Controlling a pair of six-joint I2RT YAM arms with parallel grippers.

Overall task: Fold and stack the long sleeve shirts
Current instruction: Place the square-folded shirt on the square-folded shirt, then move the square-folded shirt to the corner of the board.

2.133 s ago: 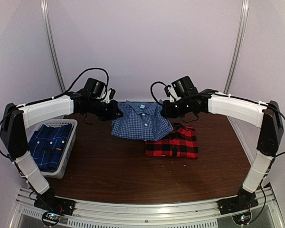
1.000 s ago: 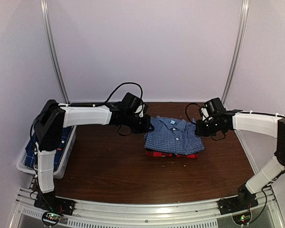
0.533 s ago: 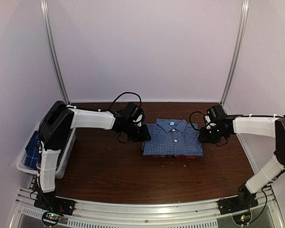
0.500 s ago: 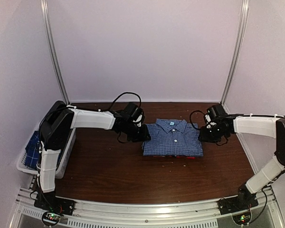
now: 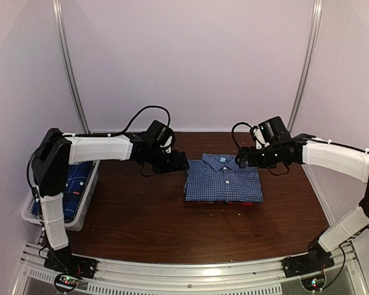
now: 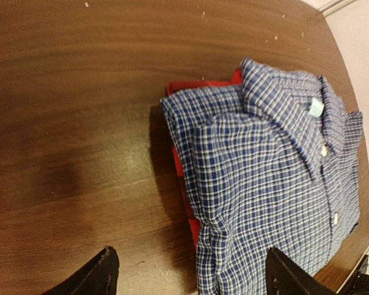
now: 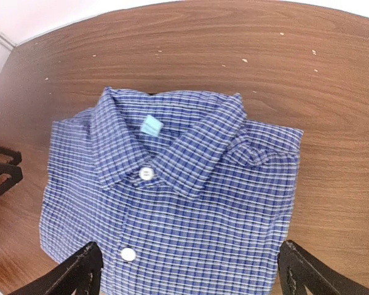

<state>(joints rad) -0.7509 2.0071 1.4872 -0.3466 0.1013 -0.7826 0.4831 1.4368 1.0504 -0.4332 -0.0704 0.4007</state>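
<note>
Gingham shirt: blue-and-white, folded into a neat rectangle with collar and white buttons facing up; lies toward the far edge of the desk, right of the middle.
Red-and-black plaid shirt: folded directly under the gingham shirt; only a thin strip shows along the gingham's edges, the rest is covered.
Darker blue plaid shirt: lies in the white basket at the left edge of the desk, well apart from the stack; partly hidden by the left arm.
Left gripper: just beside the far left corner of the stack; its fingers are spread wide with nothing gripped between them.
Right gripper: by the stack's far right corner, near the collar; its fingers stand wide apart and hold nothing.
Contact: neither wrist view shows a finger on the cloth; from above, whether the tips touch the shirt cannot be told.
Cut off: both wrist views show only the finger tips at the bottom edge, and each crops part of the gingham shirt.
</note>
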